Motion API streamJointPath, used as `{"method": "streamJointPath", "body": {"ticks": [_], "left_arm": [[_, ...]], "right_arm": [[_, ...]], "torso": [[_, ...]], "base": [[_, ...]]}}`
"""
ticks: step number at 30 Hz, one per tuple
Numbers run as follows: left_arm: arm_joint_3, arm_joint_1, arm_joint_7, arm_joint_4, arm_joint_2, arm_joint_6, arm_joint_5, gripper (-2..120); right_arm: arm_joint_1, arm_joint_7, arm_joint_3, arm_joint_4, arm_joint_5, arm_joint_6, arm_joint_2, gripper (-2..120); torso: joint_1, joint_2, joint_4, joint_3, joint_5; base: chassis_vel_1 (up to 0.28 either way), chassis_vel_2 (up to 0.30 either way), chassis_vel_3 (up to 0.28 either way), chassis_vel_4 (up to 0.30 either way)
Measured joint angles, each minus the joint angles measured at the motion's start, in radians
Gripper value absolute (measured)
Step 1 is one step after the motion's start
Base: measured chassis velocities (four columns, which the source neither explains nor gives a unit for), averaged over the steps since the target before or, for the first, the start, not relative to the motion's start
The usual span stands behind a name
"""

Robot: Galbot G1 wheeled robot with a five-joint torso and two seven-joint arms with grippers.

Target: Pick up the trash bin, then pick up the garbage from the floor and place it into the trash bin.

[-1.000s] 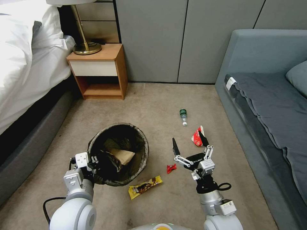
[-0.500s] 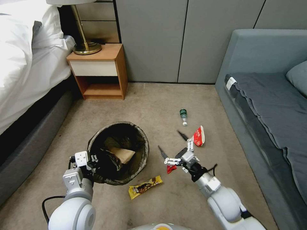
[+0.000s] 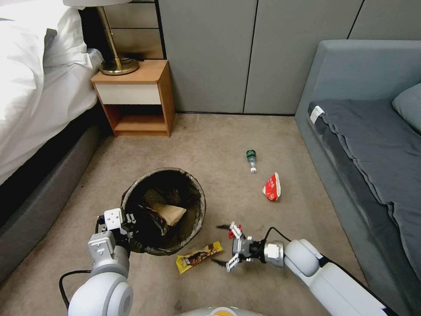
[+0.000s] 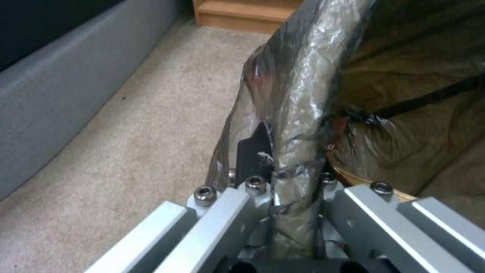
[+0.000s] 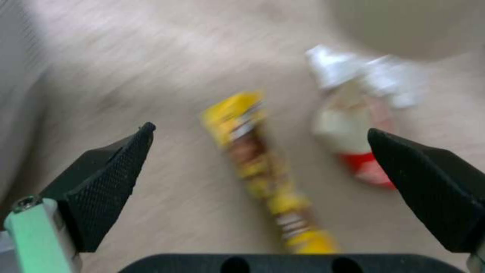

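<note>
Right hand [image 3: 224, 245] swung low from red wrapper [image 3: 272, 187] toward yellow wrapper [image 3: 199, 256], fingers spread; left hand [image 4: 275, 167] clamped bin [image 3: 197, 219] rim. Grasp looked imminent.

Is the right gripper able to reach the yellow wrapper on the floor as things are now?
Probably yes. The right gripper is open, low over the carpet and pointed at the yellow wrapper, with bare floor between them. The small red scrap lies beside it, and the trash bin is held apart.

The trash bin [image 3: 164, 210] is held above the floor [image 3: 210, 140], left of the bottle [image 3: 251, 159]. A snack wrapper [image 3: 199, 256] is laid just before the bin.
</note>
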Motion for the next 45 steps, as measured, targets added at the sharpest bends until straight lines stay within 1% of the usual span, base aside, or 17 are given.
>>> {"method": "streamJointPath", "body": {"ticks": [2, 8, 13, 16, 24, 28, 36, 45], "left_arm": [[-0.002, 0.004, 0.001, 0.0, -0.004, -0.004, 0.002, 0], [-0.002, 0.008, 0.0, 0.001, -0.011, -0.012, 0.008, 0], [0.009, 0.008, -0.001, 0.006, -0.016, -0.016, 0.016, 0], [0.009, 0.01, -0.001, 0.007, -0.016, -0.019, 0.019, 0], [0.009, 0.023, -0.001, 0.007, -0.017, -0.03, 0.02, 0], [0.007, 0.024, -0.001, 0.007, -0.016, -0.031, 0.02, 0], [0.007, 0.018, -0.001, 0.012, -0.015, -0.031, 0.019, 0], [0.009, 0.021, -0.001, 0.013, -0.015, -0.031, 0.02, 0]], "right_arm": [[0.004, -0.044, -0.022, -0.047, 0.001, 0.0, 0.021, 100], [0.012, -0.075, -0.043, -0.1, -0.018, 0.011, 0.056, 100], [0.026, -0.072, -0.054, -0.152, -0.038, 0.023, 0.08, 100], [0.042, -0.051, -0.059, -0.202, -0.047, 0.03, 0.109, 100], [0.076, -0.019, -0.067, -0.275, -0.075, 0.043, 0.166, 100], [0.089, -0.013, -0.067, -0.289, -0.081, 0.044, 0.176, 100], [0.108, 0.004, -0.063, -0.285, -0.069, 0.04, 0.159, 100], [0.121, 0.019, -0.057, -0.31, -0.069, 0.04, 0.165, 100]], "torso": [[0.0, 0.0, -0.0004, 0.0, -0.0001], [0.0, 0.0, -0.0002, 0.0, 0.0], [0.0, 0.0, -0.0003, 0.0, -0.0002], [0.0, 0.0, -0.0002, 0.0, -0.0002], [0.0, 0.0, -0.0001, 0.0, -0.0001], [0.0, 0.0, -0.0001, 0.0, -0.0002], [0.0, 0.0, -0.0002, 0.0, -0.0001], [0.0, 0.0, -0.0002, 0.0, -0.0001]], "base": [[0.0, 0.0, 0.0, 0.0], [0.0, 0.0, 0.0, 0.0], [0.0, 0.0, 0.0, 0.0], [0.0, 0.0, 0.0, 0.0], [0.0, 0.0, 0.0, 0.0], [0.0, 0.0, 0.0, 0.0], [0.0, 0.0, 0.0, 0.0], [0.0, 0.0, 0.0, 0.0]]}}
